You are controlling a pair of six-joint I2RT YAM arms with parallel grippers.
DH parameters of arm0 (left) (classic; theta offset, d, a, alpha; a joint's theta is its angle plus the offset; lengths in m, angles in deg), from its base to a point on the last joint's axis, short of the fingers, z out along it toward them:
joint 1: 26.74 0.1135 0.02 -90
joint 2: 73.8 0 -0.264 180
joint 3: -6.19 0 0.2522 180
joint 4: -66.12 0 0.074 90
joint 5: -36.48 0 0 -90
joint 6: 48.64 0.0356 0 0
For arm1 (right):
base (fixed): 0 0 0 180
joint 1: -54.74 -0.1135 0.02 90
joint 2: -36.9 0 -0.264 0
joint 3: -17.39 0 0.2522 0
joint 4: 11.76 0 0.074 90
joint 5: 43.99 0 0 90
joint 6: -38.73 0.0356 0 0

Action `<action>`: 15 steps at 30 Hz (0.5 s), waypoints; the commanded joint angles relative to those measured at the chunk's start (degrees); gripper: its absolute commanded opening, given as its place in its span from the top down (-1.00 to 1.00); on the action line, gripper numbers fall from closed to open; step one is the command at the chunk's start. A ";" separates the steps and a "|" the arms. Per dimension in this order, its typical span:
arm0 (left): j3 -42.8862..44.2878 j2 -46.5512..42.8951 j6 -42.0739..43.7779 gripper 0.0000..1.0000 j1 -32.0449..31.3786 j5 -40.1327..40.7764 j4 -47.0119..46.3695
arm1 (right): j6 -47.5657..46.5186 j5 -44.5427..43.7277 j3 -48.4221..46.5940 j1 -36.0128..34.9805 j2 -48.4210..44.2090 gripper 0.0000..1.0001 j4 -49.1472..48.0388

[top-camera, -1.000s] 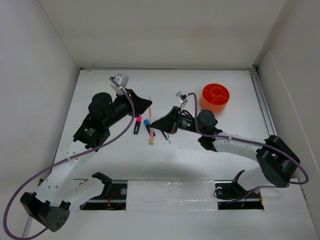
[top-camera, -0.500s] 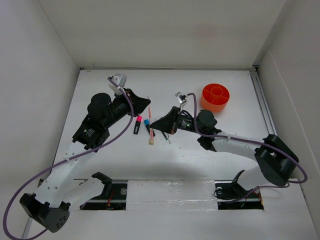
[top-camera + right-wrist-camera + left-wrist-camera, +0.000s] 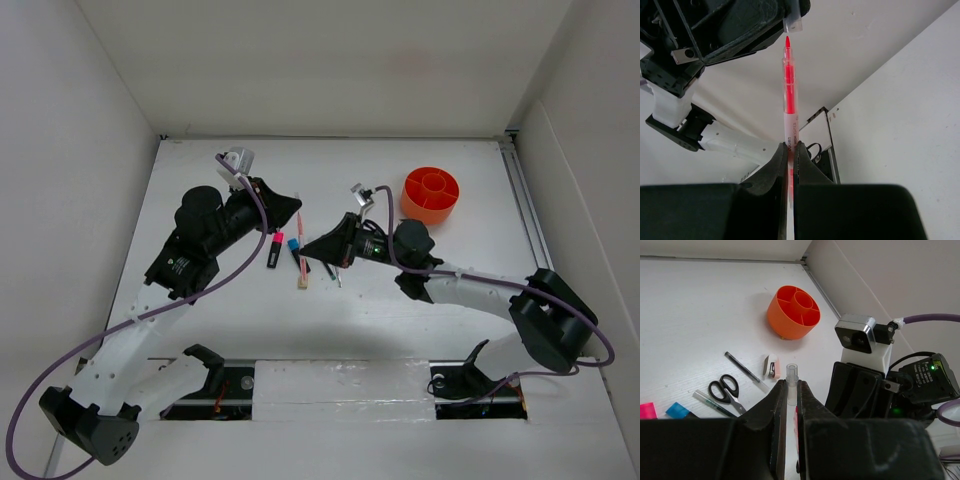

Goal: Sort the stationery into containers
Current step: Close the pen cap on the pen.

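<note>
Evidently the two arms are working on one thing together. The right gripper has its fingers pressed onto the barrel of a pink pen. It holds the pen clear of the table, bare red tip pointing at the left gripper, whose fingers are pinched on a small clear cap. From the right wrist, the tip sits just short of the cap's mouth, nearly in line with it but not inside. I'd judge this is a capping step before the pen is put away, which is sensible, since an open tip would mark whatever it lands against. Each arm grips its piece away from the mating end, leaving those ends free to meet. The closing push needs the tip centred; a little off and it could smear the rim or knock the cap askew in the pinch. The orange organiser stands well apart toward the far right, and as far as I can see its compartments hold nothing. Below the grippers lie a pink-capped highlighter, a blue-capped highlighter, the scissors and a dark pen, so the sorting looks barely begun.
</note>
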 commanded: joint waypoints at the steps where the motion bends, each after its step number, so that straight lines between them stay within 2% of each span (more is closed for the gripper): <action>1: 0.19 -1.32 -0.32 1.00 0.38 -1.02 -2.82 | -1.05 0.24 -0.82 0.58 -1.11 1.00 -3.12; 15: -0.34 -0.26 -0.32 1.00 0.38 -4.00 -3.88 | -0.52 0.77 -0.82 2.25 -1.64 1.00 -2.59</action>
